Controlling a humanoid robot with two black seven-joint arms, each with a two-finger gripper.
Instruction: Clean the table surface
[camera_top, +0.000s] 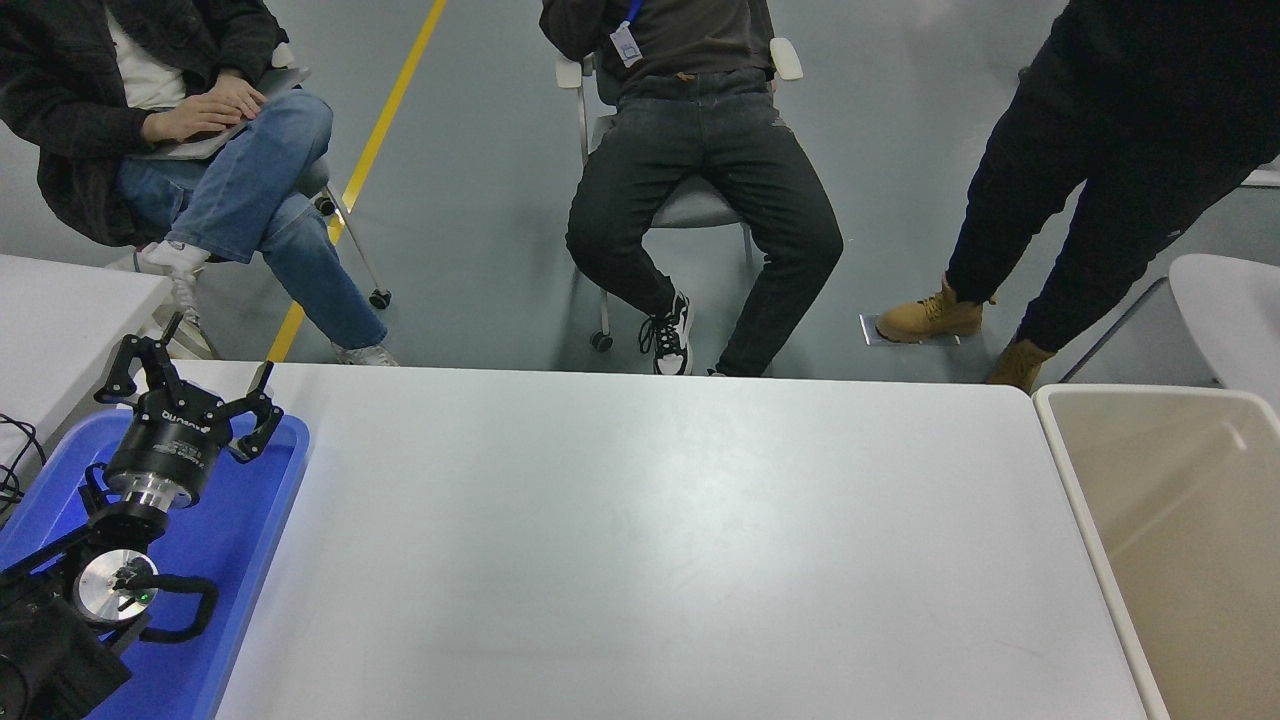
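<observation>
The worktop (640, 540) lies bare to the right of the left hand (185, 395), parked wide open and holding nothing over the blue tray (250, 520) at its left edge; no right hand shows.

Beige bin (1180, 520) and blue tray (230, 560) partly cropped.
</observation>
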